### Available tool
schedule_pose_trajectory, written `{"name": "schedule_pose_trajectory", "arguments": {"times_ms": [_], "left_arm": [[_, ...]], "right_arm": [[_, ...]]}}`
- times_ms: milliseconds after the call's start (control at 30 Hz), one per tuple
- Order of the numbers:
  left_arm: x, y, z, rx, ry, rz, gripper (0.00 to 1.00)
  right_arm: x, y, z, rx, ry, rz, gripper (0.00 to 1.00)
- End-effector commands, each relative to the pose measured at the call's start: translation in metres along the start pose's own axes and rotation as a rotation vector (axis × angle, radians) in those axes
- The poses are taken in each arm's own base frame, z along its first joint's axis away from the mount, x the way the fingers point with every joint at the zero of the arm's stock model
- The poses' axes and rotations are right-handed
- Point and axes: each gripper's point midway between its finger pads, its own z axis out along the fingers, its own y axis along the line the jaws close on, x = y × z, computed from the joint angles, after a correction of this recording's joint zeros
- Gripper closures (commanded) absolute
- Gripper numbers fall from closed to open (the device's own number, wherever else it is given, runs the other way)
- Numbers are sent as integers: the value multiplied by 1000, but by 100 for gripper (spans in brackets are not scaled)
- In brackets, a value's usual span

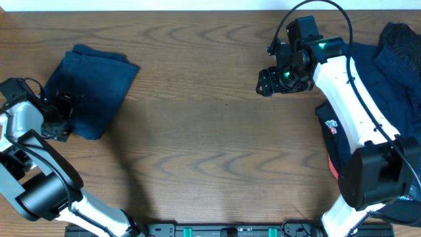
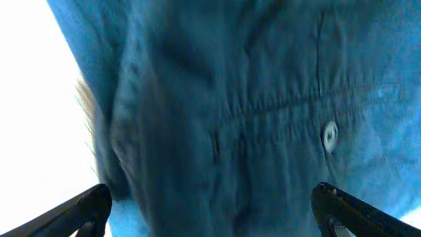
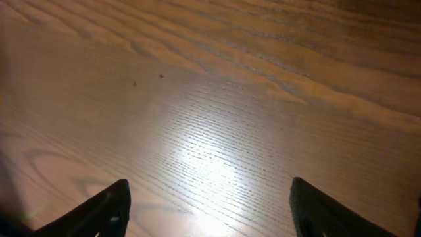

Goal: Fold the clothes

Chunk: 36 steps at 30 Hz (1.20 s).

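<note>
A folded dark navy garment [image 1: 97, 84] of the clothes lies at the table's left. My left gripper [image 1: 60, 115] sits at its near-left edge, open. In the left wrist view the blue cloth [image 2: 250, 99] fills the frame, with a seam and a small pale button [image 2: 330, 135]. That gripper [image 2: 210, 201] has its jaws spread wide, and the cloth lies in front of and between them, not pinched. My right gripper [image 1: 264, 83] hovers over bare wood right of centre. In the right wrist view it [image 3: 207, 201] is open with only the table [image 3: 210, 99] below.
More dark navy clothes [image 1: 398, 62] are heaped at the right edge, partly under the right arm. A dark piece with a red and white label [image 1: 332, 128] lies beside that arm's base. Bare wood table [image 1: 210, 131] spans the middle.
</note>
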Motion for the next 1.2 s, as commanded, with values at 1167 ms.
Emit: {"name": "schedule_pose_trajectory", "arguments": {"times_ms": [1167], "left_arm": [[234, -129, -153, 128, -55, 1106, 2]], "right_arm": [[-26, -51, -80, 192, -251, 11, 1]]}}
